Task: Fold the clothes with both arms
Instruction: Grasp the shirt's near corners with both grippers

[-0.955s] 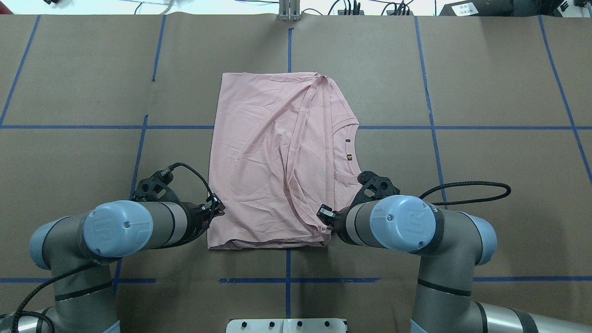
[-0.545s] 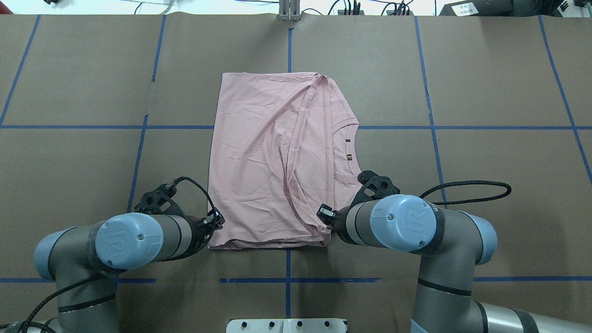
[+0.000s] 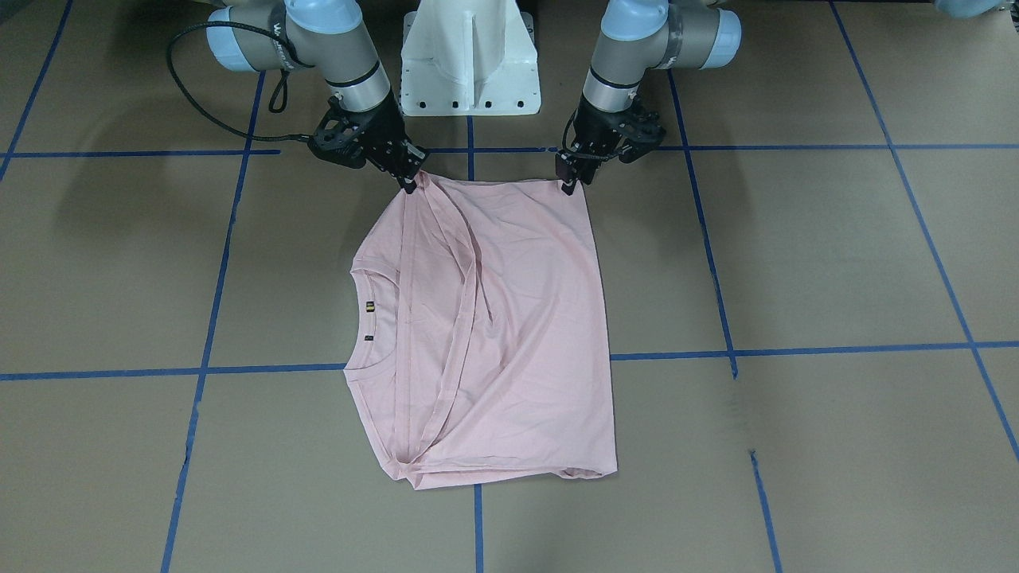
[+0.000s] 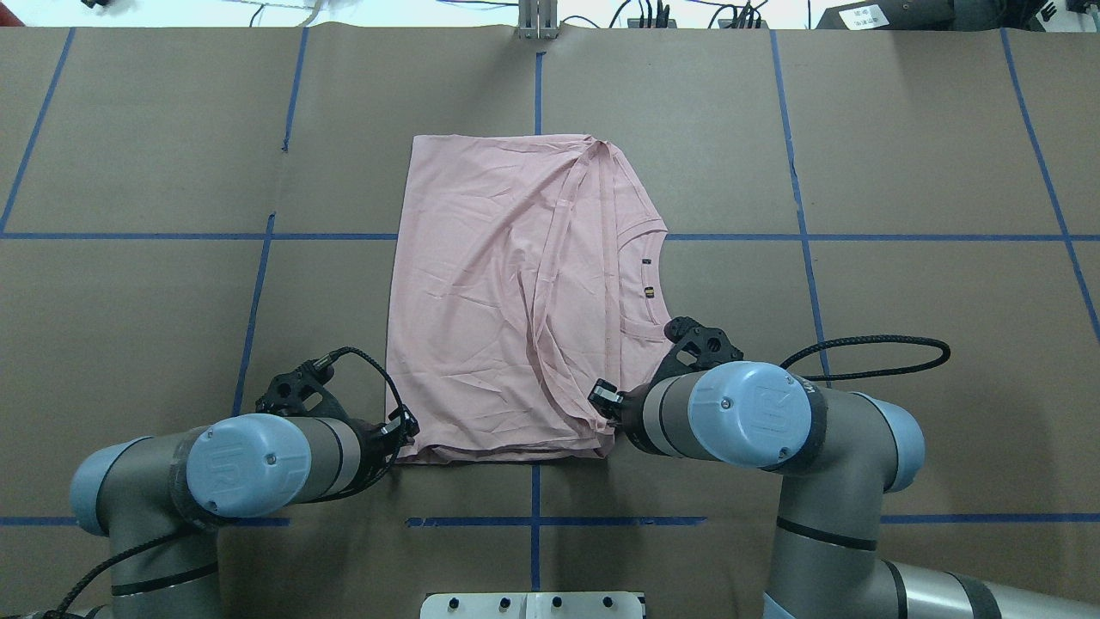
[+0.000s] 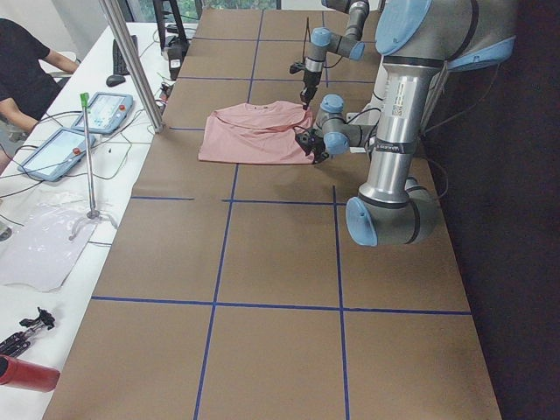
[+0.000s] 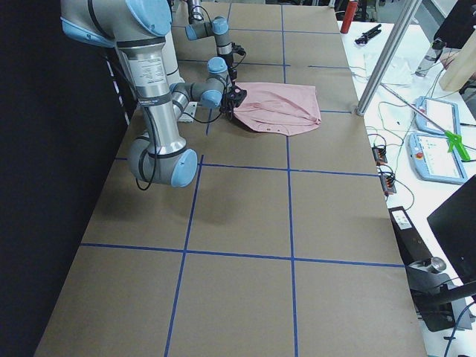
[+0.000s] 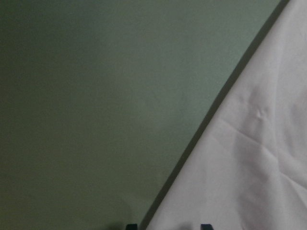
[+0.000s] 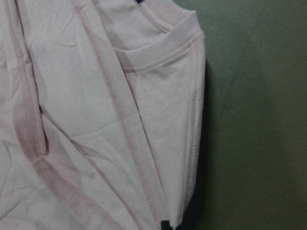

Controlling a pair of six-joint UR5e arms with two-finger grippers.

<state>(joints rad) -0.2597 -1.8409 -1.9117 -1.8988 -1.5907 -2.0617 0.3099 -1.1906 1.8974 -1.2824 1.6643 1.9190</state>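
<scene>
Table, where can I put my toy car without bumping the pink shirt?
Bare brown table lies left of the T-shirt and right of it, out to both ends. Crowded along its robot-side edge: the left arm's fingers and right arm's fingers sit at both corners.

The left arm (image 4: 331, 443) and right arm (image 4: 666, 417) are silver-grey tubes with rounded light blue joint caps, each stamped with a logo beside a small screw. Black bands ring the joints, and a black braided cable (image 4: 868, 344) loops from each wrist. Their pedestal (image 3: 470, 56) is white.
</scene>
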